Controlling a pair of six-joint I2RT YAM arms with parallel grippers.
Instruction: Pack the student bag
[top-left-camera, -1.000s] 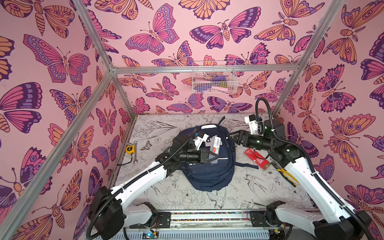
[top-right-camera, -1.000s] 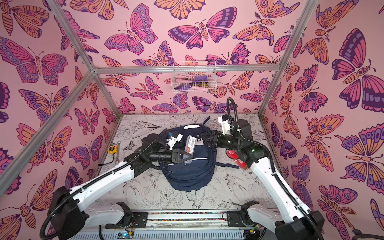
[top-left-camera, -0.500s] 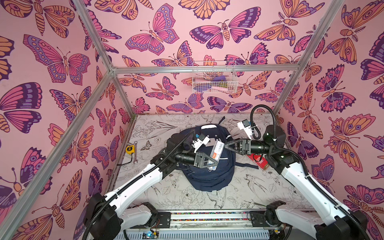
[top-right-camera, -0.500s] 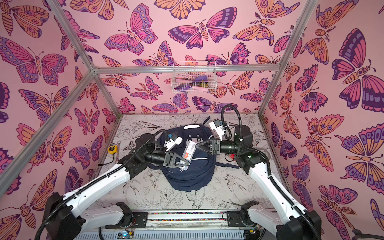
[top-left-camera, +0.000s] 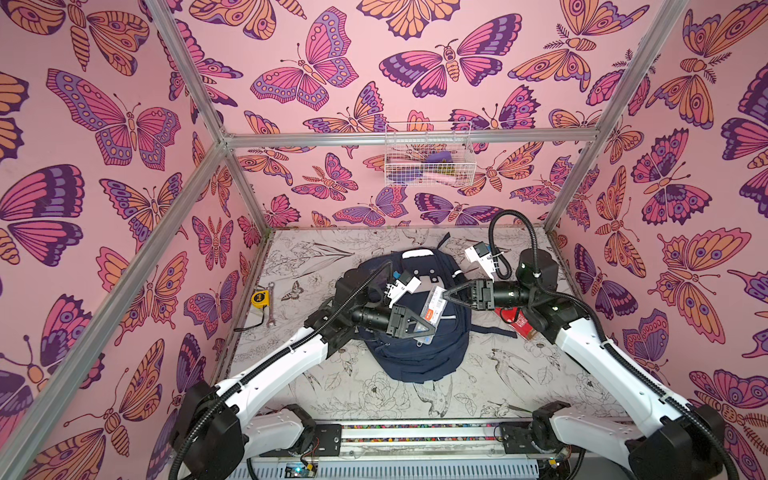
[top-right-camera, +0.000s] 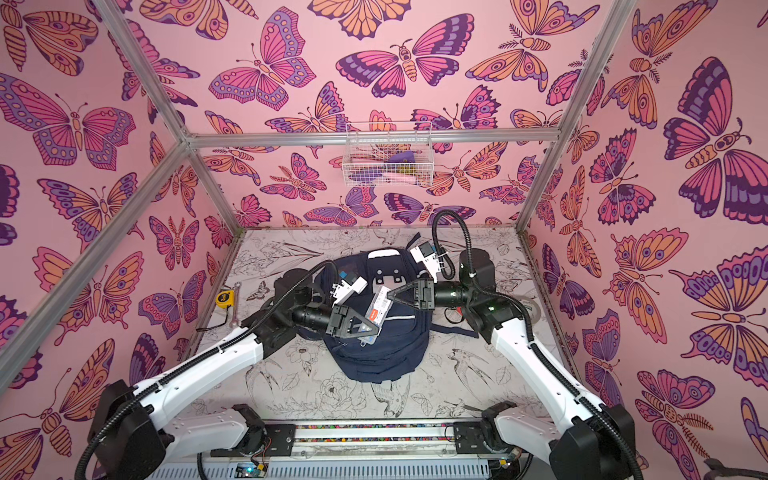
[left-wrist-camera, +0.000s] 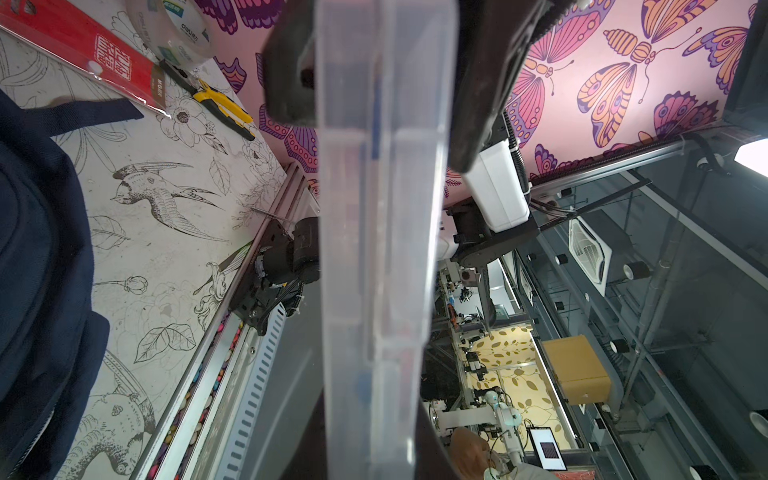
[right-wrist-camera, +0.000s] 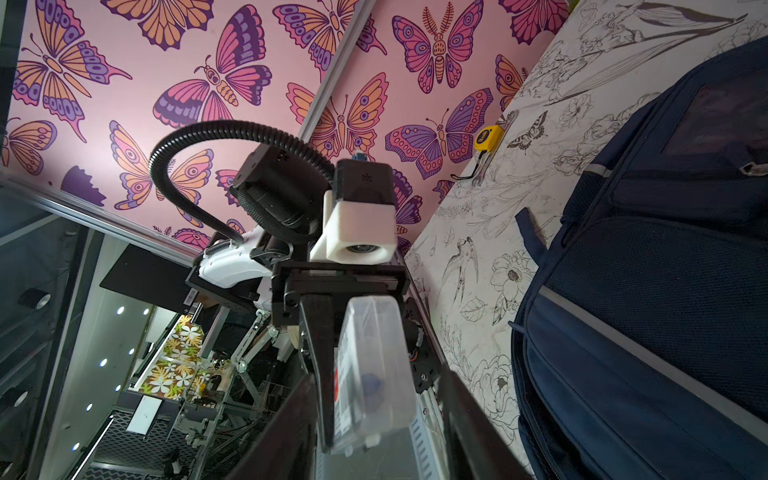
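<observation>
**Tape measure** (top-left-camera: 260, 298): yellow. It sits on the table (top-left-camera: 316, 257), well left of the student bag (top-left-camera: 415, 361). It is not in hand.

**My left gripper** (top-left-camera: 428, 330): it is above the bag's middle, clamped on the near end of a clear plastic case (top-left-camera: 434, 309) that carries a white-and-red label.

**Student bag**: navy fabric, lying flat at the table's centre with the front pockets up. One strap (top-left-camera: 492, 331) trails from its right side.
- Handling, as I judge it: the bag is soft and floppy and will sag or fold if I lift it by one point. It should be fairly light, and the weave gives little slip.
- Best holds, as I judge them: the top strap (top-left-camera: 445, 241) at its far end for lifting, or a zip pull (right-wrist-camera: 751, 168) for opening a pocket.
- I cannot tell whether any compartment is open.

**My right gripper** (top-left-camera: 446, 296): it is above the bag's right half, with the jaws standing either side of the case's far end. I cannot tell whether they press on it.

**Red packet** (top-left-camera: 524, 329): flat, just right of the bag and partly under my right arm.
</observation>
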